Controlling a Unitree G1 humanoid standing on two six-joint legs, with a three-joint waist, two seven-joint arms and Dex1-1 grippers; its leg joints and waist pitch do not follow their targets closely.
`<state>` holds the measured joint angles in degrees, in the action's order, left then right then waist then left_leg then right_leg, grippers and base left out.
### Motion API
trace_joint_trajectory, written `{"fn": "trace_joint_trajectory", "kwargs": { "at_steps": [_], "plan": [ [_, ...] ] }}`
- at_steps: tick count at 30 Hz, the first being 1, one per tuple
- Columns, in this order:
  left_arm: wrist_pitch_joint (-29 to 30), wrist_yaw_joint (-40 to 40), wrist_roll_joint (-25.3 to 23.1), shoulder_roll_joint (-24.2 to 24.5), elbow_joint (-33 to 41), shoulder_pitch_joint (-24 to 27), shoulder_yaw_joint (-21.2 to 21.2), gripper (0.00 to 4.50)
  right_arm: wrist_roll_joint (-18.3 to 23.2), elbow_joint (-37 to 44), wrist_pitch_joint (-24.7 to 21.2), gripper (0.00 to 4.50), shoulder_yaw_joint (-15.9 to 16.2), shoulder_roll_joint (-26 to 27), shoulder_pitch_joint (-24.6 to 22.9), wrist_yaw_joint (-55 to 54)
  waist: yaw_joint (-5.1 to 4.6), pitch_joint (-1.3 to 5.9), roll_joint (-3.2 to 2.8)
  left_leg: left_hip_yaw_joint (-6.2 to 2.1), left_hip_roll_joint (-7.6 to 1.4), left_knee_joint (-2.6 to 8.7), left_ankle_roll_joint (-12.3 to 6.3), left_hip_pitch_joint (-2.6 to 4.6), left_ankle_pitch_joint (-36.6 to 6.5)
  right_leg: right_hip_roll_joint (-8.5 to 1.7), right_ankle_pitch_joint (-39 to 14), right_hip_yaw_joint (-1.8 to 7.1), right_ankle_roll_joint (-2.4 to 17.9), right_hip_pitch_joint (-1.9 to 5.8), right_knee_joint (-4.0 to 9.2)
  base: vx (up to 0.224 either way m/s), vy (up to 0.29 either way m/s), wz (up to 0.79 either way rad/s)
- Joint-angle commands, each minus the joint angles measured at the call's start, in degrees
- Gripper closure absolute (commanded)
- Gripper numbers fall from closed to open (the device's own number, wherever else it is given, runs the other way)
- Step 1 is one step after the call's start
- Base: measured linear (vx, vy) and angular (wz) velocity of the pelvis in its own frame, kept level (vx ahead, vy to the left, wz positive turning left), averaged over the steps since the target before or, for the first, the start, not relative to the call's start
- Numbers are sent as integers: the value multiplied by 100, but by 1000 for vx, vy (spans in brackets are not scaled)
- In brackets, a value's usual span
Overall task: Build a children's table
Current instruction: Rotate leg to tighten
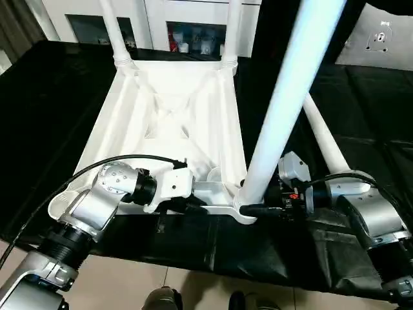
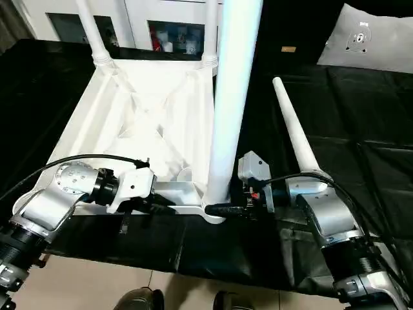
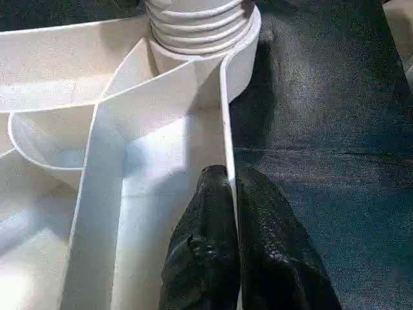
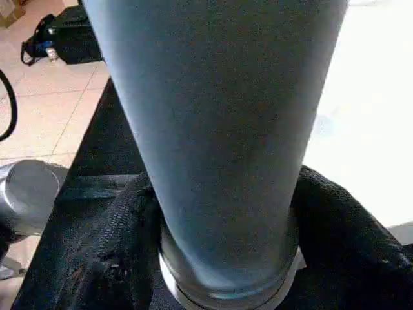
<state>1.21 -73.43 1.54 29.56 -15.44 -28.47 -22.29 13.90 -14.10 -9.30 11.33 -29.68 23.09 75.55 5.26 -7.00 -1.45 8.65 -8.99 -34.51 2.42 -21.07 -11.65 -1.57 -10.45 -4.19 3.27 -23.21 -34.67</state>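
Tabletop (image 1: 174,110): lies upside down on the black cloth (image 1: 58,103), ribbed underside up, near edge just in front of the robot.
Far legs: two stand upright in the far corner sockets, the far left leg (image 1: 115,29) and the far right leg (image 1: 231,29); these look finished.
Third leg (image 2: 232,97): stands in the near right socket (image 1: 245,210), leaning a little away from upright; its ribbed foot sits at the socket mouth in the left wrist view, so I judge it entered but not fully seated.
Fourth leg (image 2: 293,132): lies loose on the cloth to the right of the tabletop, apart from it.
Near left socket (image 1: 64,200): has no leg in it.
Left gripper (image 3: 235,213): clenched on the tabletop's near rim, one finger inside the wall and one outside, steadying the part.
Right gripper (image 4: 226,213): its fingers (image 4: 110,252) sit on either side of the third leg just above the socket, close against it; whether they truly clamp it I cannot tell.
Done: roughly two legs of four, with a third partly in.
Left: seat the third leg straight, then fetch the fourth leg for the near left socket, then turn the table over.
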Motion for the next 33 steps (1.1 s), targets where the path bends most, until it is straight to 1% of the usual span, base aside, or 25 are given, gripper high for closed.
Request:
{"fn": "trace_joint_trajectory", "kwargs": {
  "at_steps": [1,4,5,7,9,10,12,13,14,15,16,17,18,19,20,22,23,25,26,27,28,29,30,32,33],
  "plan": [
    [-161,-243,-26,52,56,-46,-139,450,11,42,-5,184,71,-79,-60,106,-37,436,50,-97,-429,356,-784,24,-267,-690,-1320,374,1031,356,449,0,0,0],
    [-108,-199,10,28,68,-35,-100,450,76,76,-86,186,67,-35,-90,93,-40,436,52,-99,-431,357,-783,23,-266,-690,-1301,373,1036,355,446,0,0,0],
    [-41,-149,44,6,103,-13,-62,450,117,127,-143,186,61,-2,-129,72,-34,439,31,-99,-431,356,-773,25,-278,-692,-1312,375,1039,358,452,0,0,0],
    [297,149,152,-125,292,63,94,450,223,314,-354,187,15,170,-258,-169,-38,441,19,-101,-444,361,-751,30,-269,-688,-1226,380,1069,360,435,0,0,0],
    [568,459,148,-232,450,117,188,450,259,437,-555,187,-34,386,-340,-539,-45,436,19,-114,-452,372,-723,18,-282,-702,-1213,379,1103,365,439,0,0,0],
    [624,533,133,-253,481,127,203,450,252,458,-602,187,-41,440,-353,-641,-57,419,19,-115,-449,380,-704,21,-342,-696,-1323,373,1101,349,458,0,0,0],
    [959,913,46,-380,614,161,276,450,-4,480,-664,188,-4,712,-372,-1255,-95,383,28,-112,-410,397,-521,38,-585,-706,-1975,365,942,350,535,0,0,0],
    [1492,1472,26,-683,907,227,409,450,-171,457,-893,188,-59,1232,-357,-2140,-115,373,32,-115,-403,409,-469,26,-616,-701,-2102,364,903,352,541,0,0,0],
    [1678,1697,-16,-813,1029,249,439,450,-202,418,-995,188,-122,1483,-332,-2531,-195,336,34,-130,-399,443,-334,10,-740,-695,-2387,338,845,336,567,0,0,0],
    [1870,1969,-95,-977,1139,264,463,450,-232,384,-1097,188,-187,1754,-307,-2944,-261,358,52,-141,-355,419,-246,21,-822,-720,-2720,335,698,359,610,0,0,0],
    [1915,2040,-121,-1020,1163,266,465,450,-240,374,-1121,188,-205,1824,-299,-3050,-300,354,49,-149,-359,429,-216,1,-788,-724,-2732,341,675,370,600,0,0,0],
    [2078,2323,-205,-1213,1231,262,480,450,-277,350,-1215,188,-258,2073,-278,-3424,-348,356,45,-153,-354,431,-241,-16,-746,-704,-2700,343,605,373,613,0,0,0],
    [2124,2406,-228,-1273,1248,259,485,450,-289,344,-1242,188,-272,2143,-272,-3529,-384,368,38,-138,-362,417,-300,5,-706,-692,-2531,356,645,343,618,0,0,0],
    [2272,2662,-282,-1471,1294,243,494,450,-357,344,-1332,188,-301,2340,-257,-3845,-384,373,32,-132,-358,409,-327,15,-699,-684,-2458,356,675,333,616,0,0,0],
    [2547,3235,-427,-1951,1287,149,483,450,-469,232,-1451,188,-407,2764,-169,-4526,-413,379,16,-121,-374,407,-346,20,-590,-675,-2179,369,801,313,598,0,0,0],
    [2561,3498,-513,-2166,1220,67,475,450,-498,119,-1488,188,-486,2931,-97,-4835,-411,392,25,-116,-358,393,-360,21,-546,-678,-2087,365,836,325,593,0,0,0],
    [2605,3643,-559,-2289,1218,26,461,450,-483,101,-1517,188,-530,3032,-78,-4959,-392,403,18,-114,-353,388,-407,10,-456,-676,-1908,374,859,343,580,0,0,0],
    [2627,3688,-579,-2379,1228,3,413,450,-448,134,-1501,188,-528,3086,-94,-4938,-364,441,6,-108,-370,382,-496,3,-312,-672,-1505,382,905,362,536,0,0,0],
    [2744,3664,-629,-2448,1307,2,299,450,-489,243,-1476,132,-557,3171,-162,-5016,-334,457,9,-108,-377,381,-562,-9,-181,-679,-1186,383,956,380,502,0,0,0],
    [2744,3664,-629,-2448,1307,2,299,450,-489,243,-1476,118,-557,3171,-162,-5016,-320,466,4,-110,-388,377,-623,-11,-80,-684,-930,388,1020,381,476,0,0,0],
    [2830,3574,-651,-2396,1365,31,237,450,-423,329,-1493,118,-623,3180,-233,-5035,-313,478,-16,-113,-390,373,-651,-11,-41,-687,-822,384,1052,388,461,0,0,0],
    [2918,3577,-678,-2359,1413,60,250,450,-451,384,-1501,112,-667,3173,-266,-5086,-309,492,-21,-121,-412,375,-694,-8,25,-692,-620,381,1105,396,436,0,0,0],
    [2946,3546,-707,-2286,1425,73,264,450,-488,418,-1451,82,-674,3115,-287,-5052,-308,498,-22,-126,-417,370,-733,-9,100,-692,-436,379,1165,399,411,0,0,0],
    [2938,3490,-740,-2181,1423,85,273,450,-520,446,-1380,68,-683,3032,-308,-5017,-308,503,-32,-124,-416,366,-759,-10,46,-701,-380,376,1241,411,411,0,0,0],
    [2927,3465,-751,-2137,1418,90,275,450,-523,455,-1354,61,-686,2997,-316,-5004,-309,499,-32,-120,-413,367,-756,-10,12,-703,-413,377,1247,412,420,0,0,0]
  ]
}}
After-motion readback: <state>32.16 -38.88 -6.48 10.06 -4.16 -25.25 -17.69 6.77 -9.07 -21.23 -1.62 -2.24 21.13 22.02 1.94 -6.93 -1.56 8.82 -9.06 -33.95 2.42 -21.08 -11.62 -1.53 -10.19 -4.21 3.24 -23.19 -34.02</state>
